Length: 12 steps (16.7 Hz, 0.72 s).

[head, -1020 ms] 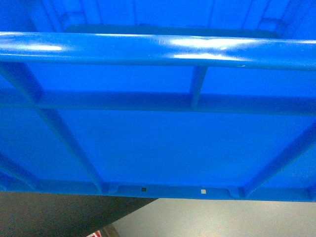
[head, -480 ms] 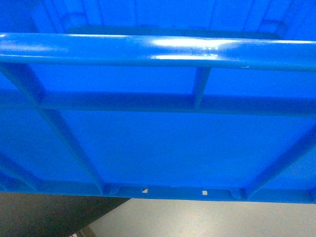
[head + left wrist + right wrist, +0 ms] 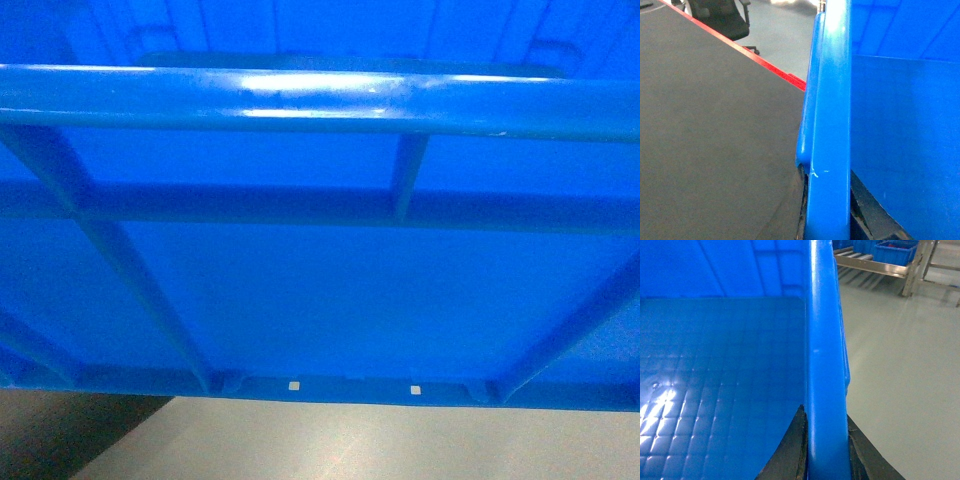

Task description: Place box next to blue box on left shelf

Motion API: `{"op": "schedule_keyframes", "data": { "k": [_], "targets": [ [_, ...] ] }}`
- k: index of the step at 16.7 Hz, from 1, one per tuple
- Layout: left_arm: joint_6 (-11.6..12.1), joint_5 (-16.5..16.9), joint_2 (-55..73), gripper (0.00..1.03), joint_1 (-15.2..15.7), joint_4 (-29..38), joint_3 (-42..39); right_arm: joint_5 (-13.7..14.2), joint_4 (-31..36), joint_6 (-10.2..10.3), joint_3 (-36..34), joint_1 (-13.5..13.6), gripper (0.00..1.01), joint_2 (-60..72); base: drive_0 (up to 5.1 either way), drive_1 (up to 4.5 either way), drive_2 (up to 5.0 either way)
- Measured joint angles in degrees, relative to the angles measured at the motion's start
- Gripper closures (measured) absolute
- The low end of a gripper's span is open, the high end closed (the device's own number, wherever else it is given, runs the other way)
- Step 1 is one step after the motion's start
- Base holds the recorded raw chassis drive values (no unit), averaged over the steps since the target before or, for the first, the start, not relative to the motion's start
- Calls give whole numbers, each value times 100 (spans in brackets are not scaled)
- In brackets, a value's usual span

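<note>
A large blue box (image 3: 320, 300) fills the head view, its ribbed side wall close to the camera. My left gripper (image 3: 829, 210) is shut on the box's left rim (image 3: 830, 125), one dark finger on each side of it. On the opposite rim (image 3: 825, 340), my right gripper (image 3: 825, 412) is shut too, its black fingers (image 3: 790, 450) pressed to both faces. The box is empty, and its gridded floor (image 3: 715, 390) shows. It is held above the ground. The box hides everything ahead in the head view, so I cannot see the left shelf.
A dark mat (image 3: 715, 140) with a red edge stripe (image 3: 765, 62) lies to the left, an office chair (image 3: 720, 17) beyond it. Grey floor (image 3: 900, 365) spreads to the right. A metal rack (image 3: 875, 265) carrying blue bins (image 3: 895, 249) stands far off at the right.
Under the box in the head view, the dark mat has slid off to the left and more grey floor shows. The box has stayed put between both grippers.
</note>
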Motion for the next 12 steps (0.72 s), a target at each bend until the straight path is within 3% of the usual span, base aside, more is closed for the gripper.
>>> {"op": "schedule_keyframes", "data": {
  "k": [12],
  "targets": [
    [2,4,0,92,0,0,0,4,2,-2,0,0,91,0,-160,-160,-160]
  ]
}}
